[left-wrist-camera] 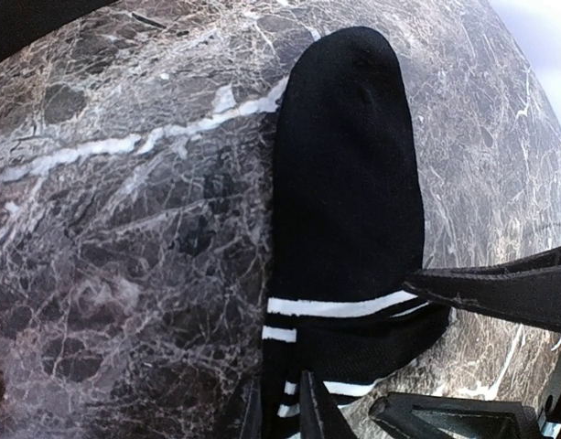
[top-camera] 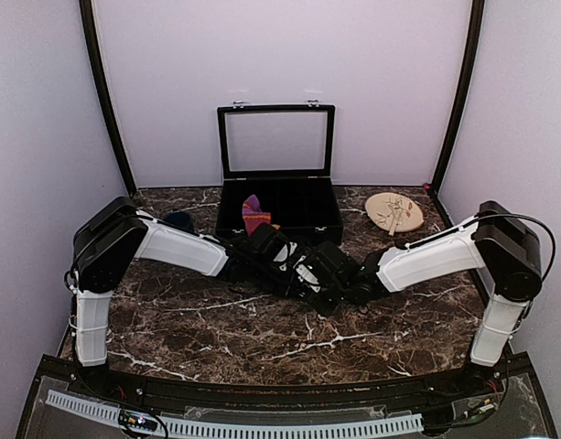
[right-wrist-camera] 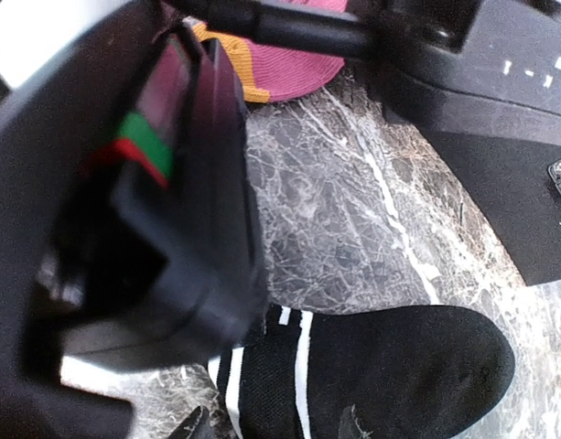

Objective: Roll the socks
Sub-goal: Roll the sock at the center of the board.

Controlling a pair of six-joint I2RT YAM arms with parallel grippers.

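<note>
Where marble table [left-wrist-camera: 124, 274] shows veins, limp black sock [left-wrist-camera: 349, 183], white-striped.

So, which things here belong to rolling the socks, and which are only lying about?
For the job:
black sock with white stripes
maroon sock

Only lying about:
dark blue cup
open black box
tan round plate

The black sock [left-wrist-camera: 346, 192] runs off the bottom edge of the left wrist view, and from above the left arm [top-camera: 184, 249] and right arm [top-camera: 426, 261] pretty much cover it. Right wrist view: a big blurry black housing [right-wrist-camera: 124, 210] blocks its cuff, and the maroon sock [right-wrist-camera: 303, 59] barely peeks out.
</note>
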